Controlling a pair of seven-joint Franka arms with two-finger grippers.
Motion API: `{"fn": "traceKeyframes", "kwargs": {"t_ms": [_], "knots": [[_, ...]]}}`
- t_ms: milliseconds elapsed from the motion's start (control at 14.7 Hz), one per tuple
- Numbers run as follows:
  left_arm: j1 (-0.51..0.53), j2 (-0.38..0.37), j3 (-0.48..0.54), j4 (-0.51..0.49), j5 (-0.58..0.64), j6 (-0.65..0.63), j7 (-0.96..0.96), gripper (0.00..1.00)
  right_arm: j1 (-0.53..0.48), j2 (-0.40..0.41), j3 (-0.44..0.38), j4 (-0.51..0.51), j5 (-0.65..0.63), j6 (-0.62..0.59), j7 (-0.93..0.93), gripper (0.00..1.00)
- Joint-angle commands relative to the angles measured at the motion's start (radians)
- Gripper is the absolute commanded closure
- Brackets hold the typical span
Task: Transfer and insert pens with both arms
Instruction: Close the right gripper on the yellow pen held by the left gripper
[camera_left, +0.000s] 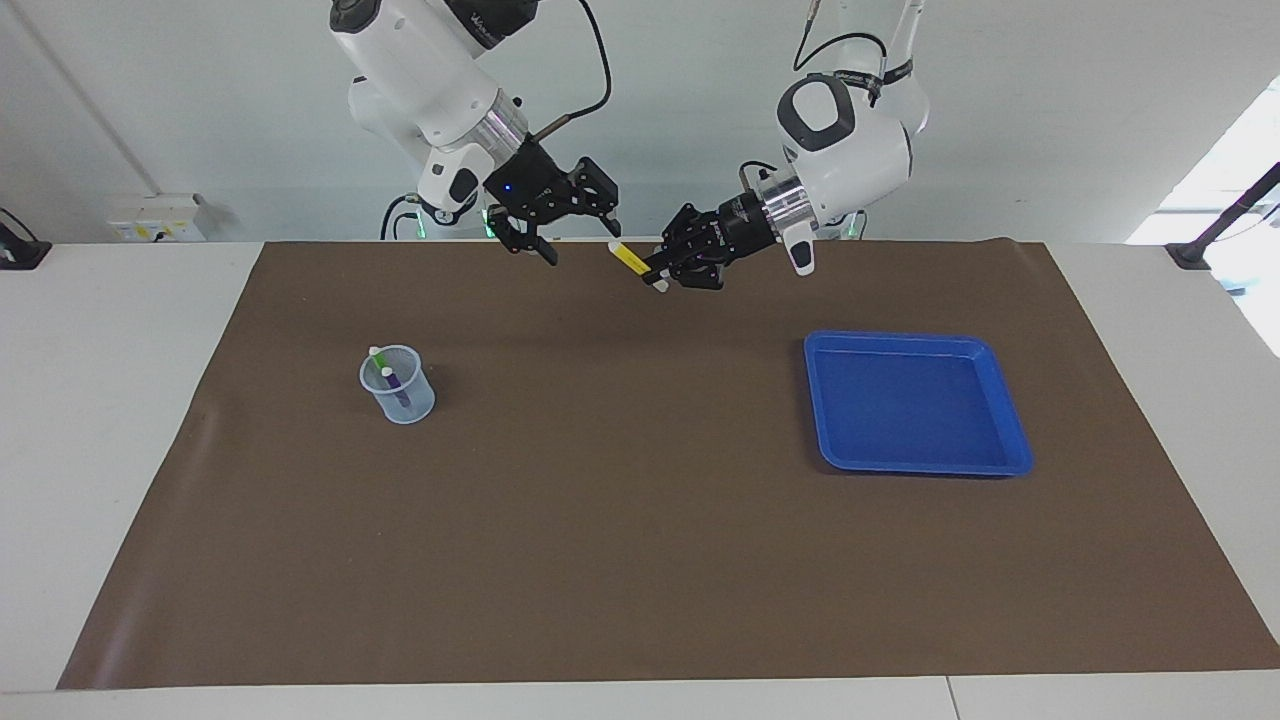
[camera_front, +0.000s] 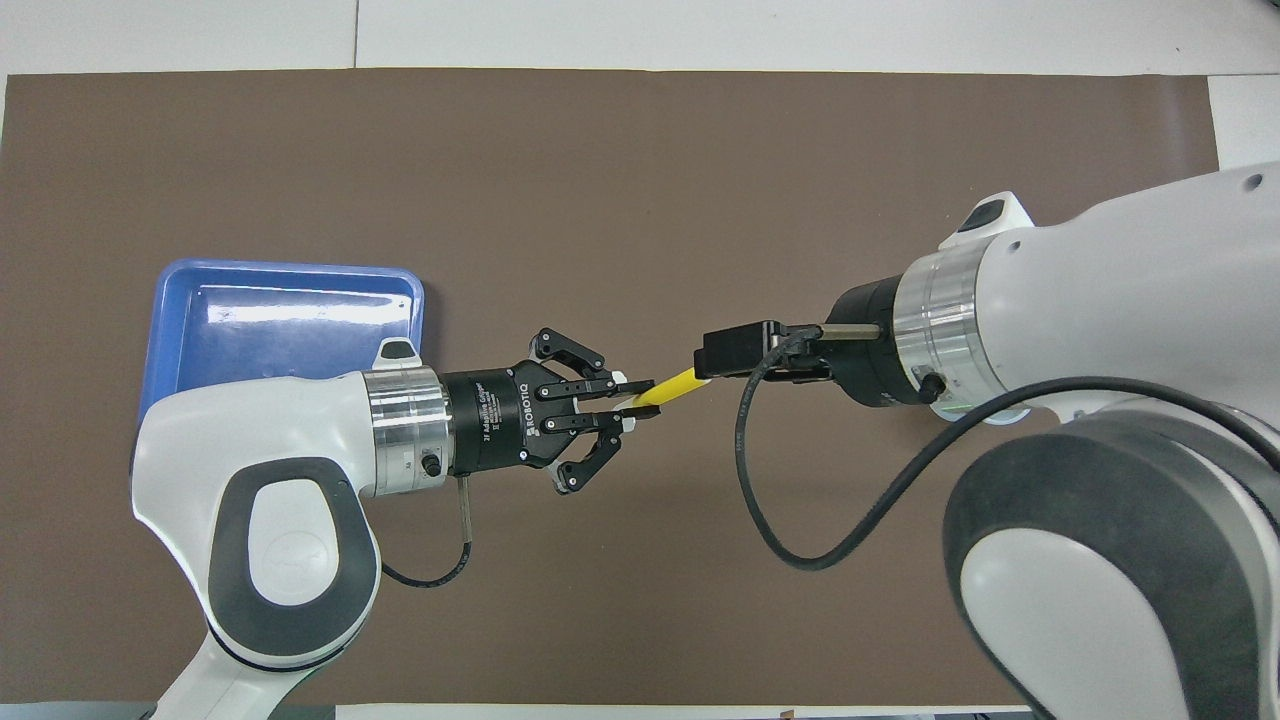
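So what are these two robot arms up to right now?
They are passing a pen from one arm to the other. The left gripper is shut on the yellow pen and holds it in the air above the brown mat. The right gripper is open and close to the pen's free end. The green pen and purple pen already stand in the clear cup. The blue tray is empty.

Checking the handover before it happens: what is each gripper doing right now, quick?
Left gripper: shut on the yellow pen, over the mat.
Right gripper: open, holding nothing, close beside the pen's free end.
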Motion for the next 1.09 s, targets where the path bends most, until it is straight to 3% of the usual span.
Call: {"fn": "traceKeyframes", "kwargs": {"t_ms": [0, 339, 1018], "knots": [[-0.019, -0.040, 0.010, -0.042, -0.025, 0.024, -0.007, 1.00, -0.009, -0.008, 0.040, -0.019, 0.025, 0.023, 0.031, 0.00], [-0.033, -0.049, 0.010, -0.057, -0.025, 0.021, 0.033, 1.00, -0.009, 0.001, 0.068, -0.036, 0.023, 0.084, 0.046, 0.00], [-0.033, -0.058, 0.010, -0.069, -0.026, 0.016, 0.047, 1.00, -0.009, 0.002, 0.066, -0.032, 0.023, 0.024, 0.048, 0.03]]}}
